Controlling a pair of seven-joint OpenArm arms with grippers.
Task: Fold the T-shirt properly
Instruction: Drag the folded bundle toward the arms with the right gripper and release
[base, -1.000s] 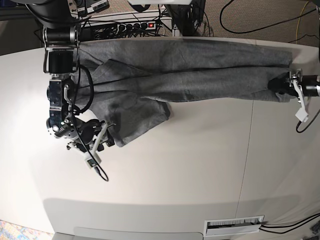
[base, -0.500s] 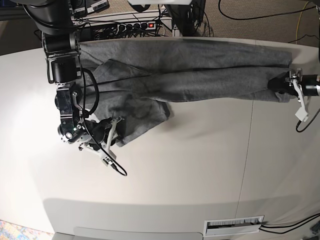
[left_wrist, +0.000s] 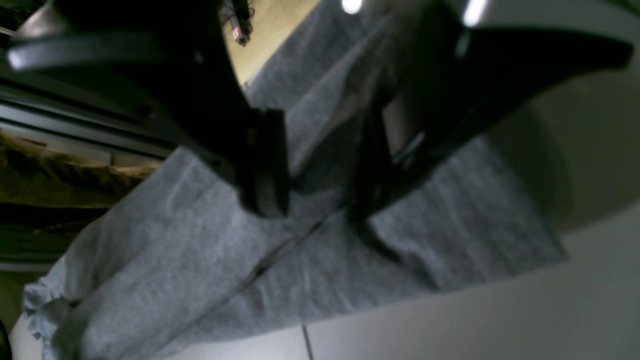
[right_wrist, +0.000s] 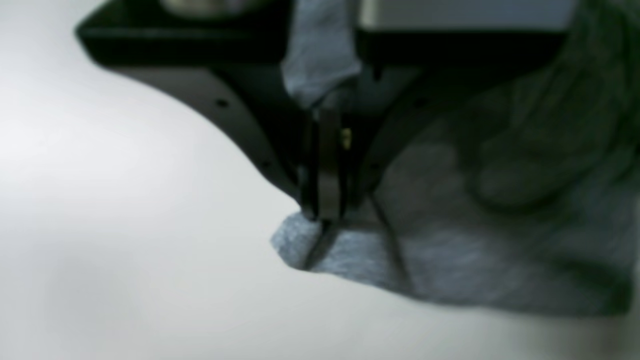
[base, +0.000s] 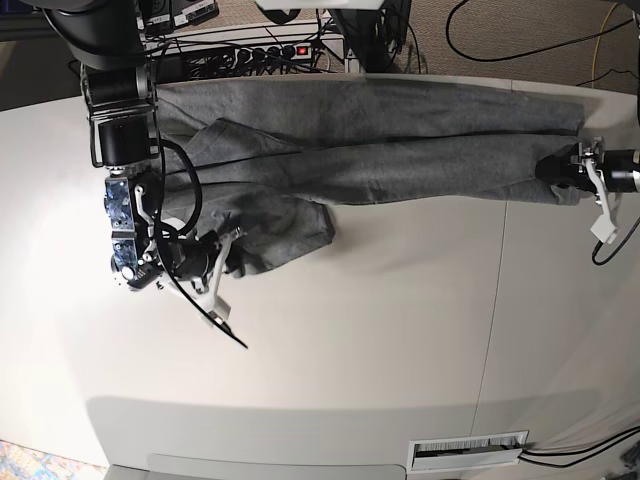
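T-shirt (base: 370, 150) spread across table (base: 400, 330) far side; power strip (base: 270, 50) behind table.

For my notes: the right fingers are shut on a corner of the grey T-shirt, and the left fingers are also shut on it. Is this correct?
Only partly. The right fingers are shut on a corner of the T-shirt. The left fingers are not: the left wrist view shows them standing apart over the cloth.

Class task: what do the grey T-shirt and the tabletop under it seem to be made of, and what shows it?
The plain heather-grey short-sleeved T-shirt: soft knit, probably cotton; flecked matt weave, limp wrinkles and folds. The pale off-white tabletop: hard, smooth board, perhaps laminate; faint sheen, straight panel seam. Exact material uncertain.
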